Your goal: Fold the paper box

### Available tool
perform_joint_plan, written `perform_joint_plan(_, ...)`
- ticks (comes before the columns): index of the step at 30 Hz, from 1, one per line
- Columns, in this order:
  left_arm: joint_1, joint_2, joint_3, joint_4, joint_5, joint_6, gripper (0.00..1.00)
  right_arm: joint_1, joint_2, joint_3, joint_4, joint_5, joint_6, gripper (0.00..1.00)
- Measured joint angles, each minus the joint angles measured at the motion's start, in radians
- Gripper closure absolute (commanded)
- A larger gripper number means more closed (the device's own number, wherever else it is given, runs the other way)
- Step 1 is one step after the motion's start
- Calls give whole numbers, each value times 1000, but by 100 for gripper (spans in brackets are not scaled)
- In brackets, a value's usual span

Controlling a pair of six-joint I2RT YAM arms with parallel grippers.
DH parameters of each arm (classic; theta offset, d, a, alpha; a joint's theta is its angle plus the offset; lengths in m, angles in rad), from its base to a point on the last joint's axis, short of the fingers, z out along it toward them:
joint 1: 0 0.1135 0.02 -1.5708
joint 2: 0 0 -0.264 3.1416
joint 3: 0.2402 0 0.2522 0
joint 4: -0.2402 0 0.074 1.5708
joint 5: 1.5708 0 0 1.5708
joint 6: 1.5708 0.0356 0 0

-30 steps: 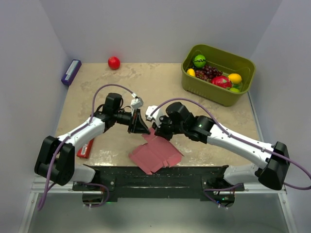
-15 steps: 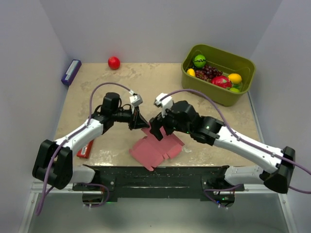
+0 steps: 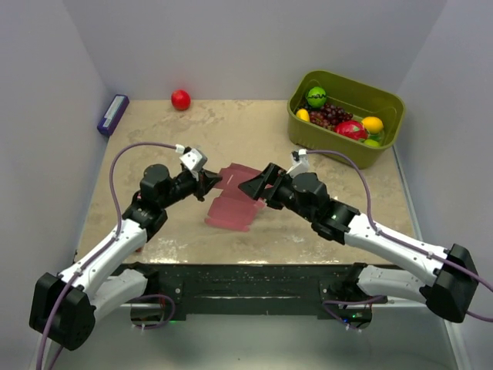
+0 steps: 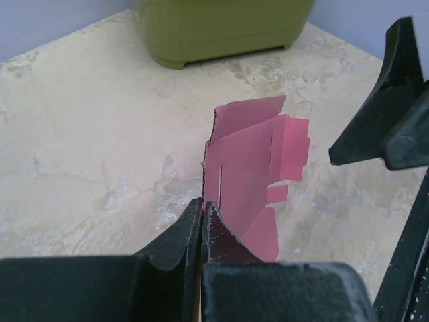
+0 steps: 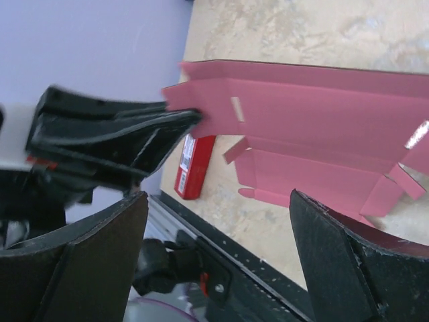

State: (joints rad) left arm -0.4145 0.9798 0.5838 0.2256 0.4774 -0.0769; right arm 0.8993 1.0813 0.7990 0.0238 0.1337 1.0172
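We see the paper box (image 3: 233, 197) at ctr of the top view, on the tan table (image 3: 254, 131) side of things, right between the two claws. The left gripper (image 4: 202, 204) is pinched tight on the box's left edge; in the left wrist view the pink sheet sticks out from btwn the closed fingers and stands up on edge, w/ a notched tab at its right side. The right gripper (image 5: 220, 196) has its fingers spread wide. In its own view the box spans the upper right of the frame, panels creased and partly bent, and neither finger touches it as far as we can tell. Whether the box's low edge rests on the table we can't say.

Red flat packet (image 5: 191, 168) lies by the table's near edge, left of ctr in the right wrist view. Green bin (image 3: 339, 154) w/ fruit sits upper right in the top view, red ball (image 3: 180, 99) at upper ctr-left, purple block (image 3: 112, 114) at far left.
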Motion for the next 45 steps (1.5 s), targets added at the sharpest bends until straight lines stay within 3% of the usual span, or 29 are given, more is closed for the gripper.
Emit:
perform_joint_plan(6, -21, -26, -14, 6, -89, 10, 100, -93, 40, -85, 122, -48, 268, 14)
perform_joint_plan(14, -44, -34, -24, 15, -124, 20, 100, -183, 100, -89, 192, -80, 509, 18)
perform_joint_plan(30, -72, -52, -27, 20, -118, 75, 100, -272, 198, -99, 238, -106, 696, 25)
perform_joint_plan(39, -87, -57, -27, 19, -103, 106, 100, -287, 249, -116, 254, -128, 718, 44)
perform_joint_plan(40, -87, -58, -26, 18, -100, 108, 100, -287, 252, -116, 259, -130, 718, 50)
perform_joint_plan(45, -91, -57, -26, 13, -92, 117, 100, -291, 256, -120, 288, -142, 718, 62)
